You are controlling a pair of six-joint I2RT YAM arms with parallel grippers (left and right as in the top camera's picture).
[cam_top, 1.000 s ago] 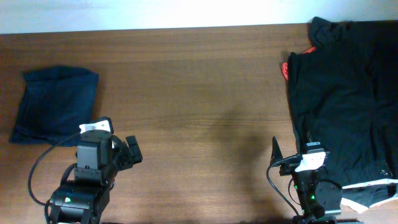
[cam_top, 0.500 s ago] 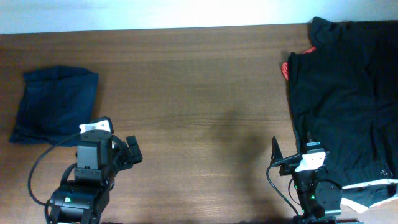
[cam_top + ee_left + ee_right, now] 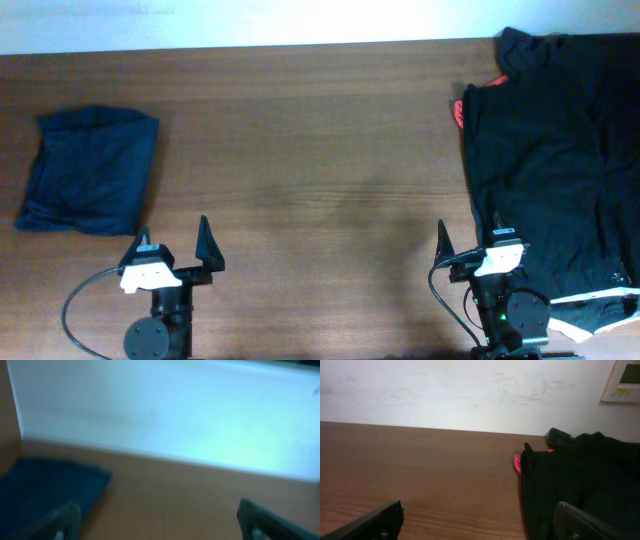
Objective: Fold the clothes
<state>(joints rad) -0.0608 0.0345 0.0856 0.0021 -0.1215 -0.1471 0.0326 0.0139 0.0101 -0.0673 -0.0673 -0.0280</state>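
Overhead: bench (image 3: 320, 130) is brown wood. The navy blue garment (image 3: 90, 170) lies folded flat at 9 o'clock, near the left edge. The black garments (image 3: 560, 170) are spread unfolded from 2 to 4 o'clock, with a red bit (image 3: 458, 112) at the pile's 10 o'clock edge and a white strip (image 3: 590, 297) at its 6 o'clock edge. Left end effector (image 3: 172, 248) sits at 7 o'clock, jaws wide apart, nothing between them, apart from the navy garment. Right end effector (image 3: 468, 240) sits at 5 o'clock, jaws wide apart, empty, just beside the black pile's left edge.

Left wrist: blurred. Both fingers (image 3: 65, 517) show at the bottom corners, spread wide, gripping nothing. The navy garment lies on the bench at 9 o'clock, pale wall (image 3: 160, 410) behind.

Right wrist: both fingers (image 3: 375, 522) at the bottom corners, spread wide, empty. The black garments fill 3 to 4 o'clock, touching the bench, red bit at their left edge. A wall panel (image 3: 625, 380) at 1 o'clock.
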